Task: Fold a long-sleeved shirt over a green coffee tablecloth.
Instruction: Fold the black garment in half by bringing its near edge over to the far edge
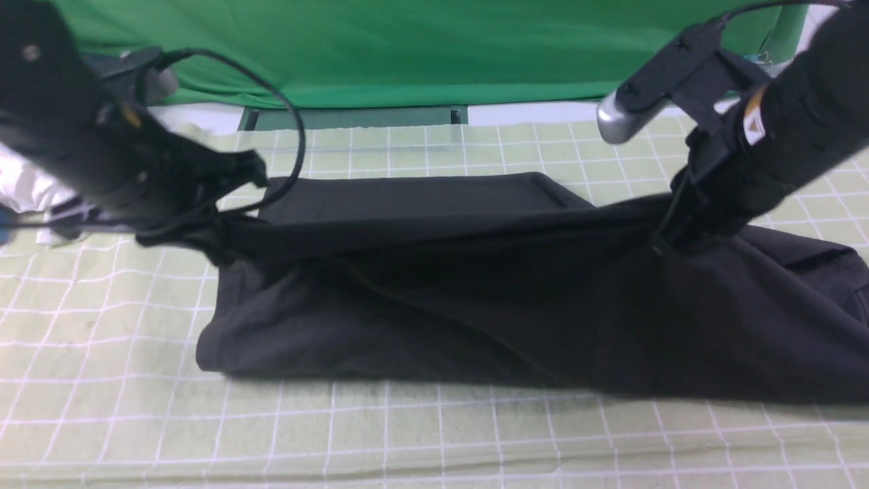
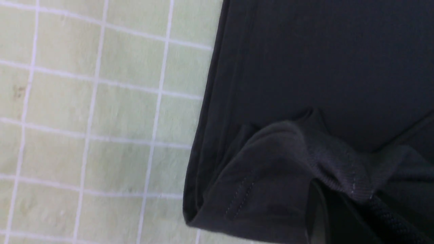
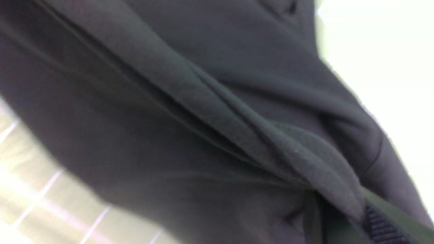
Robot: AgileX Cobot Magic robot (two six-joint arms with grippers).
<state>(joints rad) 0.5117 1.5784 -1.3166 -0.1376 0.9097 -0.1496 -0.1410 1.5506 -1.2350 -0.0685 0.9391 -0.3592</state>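
The black long-sleeved shirt (image 1: 434, 285) lies across the pale green grid tablecloth (image 1: 102, 339), its near edge lifted and stretched between both arms. My left gripper (image 1: 216, 234) is shut on a bunched fold at the shirt's left end; in the left wrist view cloth in from the hem (image 2: 339, 176) is pinched at the jaws. My right gripper (image 1: 669, 234) is shut on the shirt's right part, with folds (image 3: 271, 145) gathered into the jaws in the right wrist view. The logo is hidden.
A plain bright green backdrop (image 1: 407, 47) hangs behind the table. Something white (image 1: 27, 187) lies at the far left behind my left arm. Tablecloth shows bare in front of the shirt (image 1: 434, 441).
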